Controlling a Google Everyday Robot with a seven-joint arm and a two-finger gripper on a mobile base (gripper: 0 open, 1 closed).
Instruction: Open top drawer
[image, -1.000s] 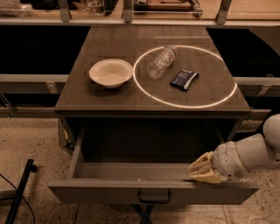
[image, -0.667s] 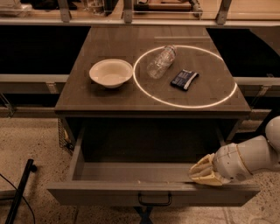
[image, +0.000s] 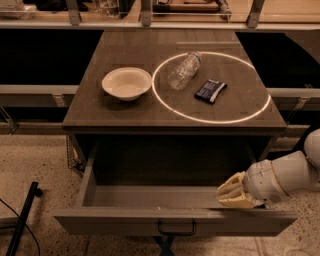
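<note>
The top drawer (image: 125, 220) is pulled far out from under the dark wooden cabinet top, its inside bare. Its grey-beige front panel carries a small dark bail handle (image: 176, 229) at the centre bottom. My gripper (image: 226, 192), cream-coloured on a white arm coming in from the right, hangs just inside the drawer's right end, close behind the front panel. Nothing shows in its grasp.
On the cabinet top (image: 90, 112) sit a white bowl (image: 126, 83), a clear plastic bottle (image: 183, 70) lying on its side and a dark snack packet (image: 210, 90), the last two within a bright light ring. A black pole (image: 22, 220) leans at the floor's lower left.
The drawer has slid slightly further out towards the camera. My gripper has stayed at the drawer's right end, shifting a little with it.
</note>
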